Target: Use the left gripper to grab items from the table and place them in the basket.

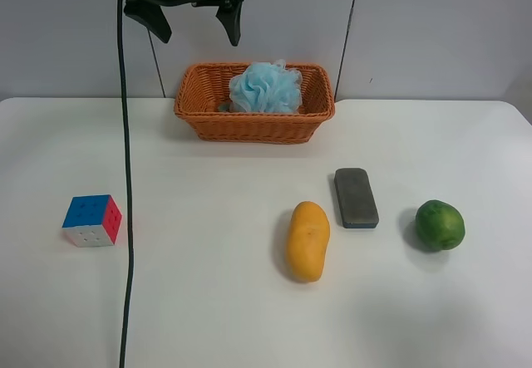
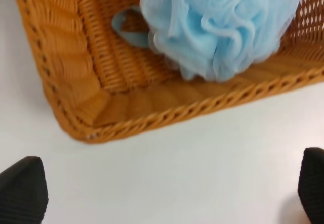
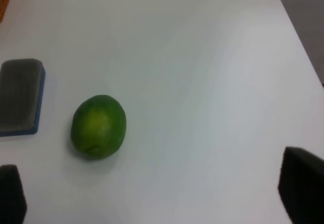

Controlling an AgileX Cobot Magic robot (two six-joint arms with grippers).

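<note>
My left gripper [image 1: 193, 24] hangs open and empty high above the table, up and to the left of the wicker basket [image 1: 208, 119]. The light-blue bath pouf [image 1: 265, 87] lies inside the basket; the left wrist view shows the pouf [image 2: 217, 27] and the basket's corner [image 2: 76, 82] below the spread fingertips [image 2: 23, 193]. On the white table [image 1: 208, 301] lie the puzzle cube [image 1: 91, 219], the mango [image 1: 307, 241], the dark grey block [image 1: 356, 197] and the green fruit [image 1: 439, 225]. My right gripper [image 3: 162, 198] is open off to the side of the green fruit [image 3: 98, 127] and the block [image 3: 20, 96].
A black cable [image 1: 127, 218] hangs from the left arm down across the table's left part, just right of the cube. A grey wall stands behind the basket. The table's right edge [image 3: 304, 47] shows in the right wrist view.
</note>
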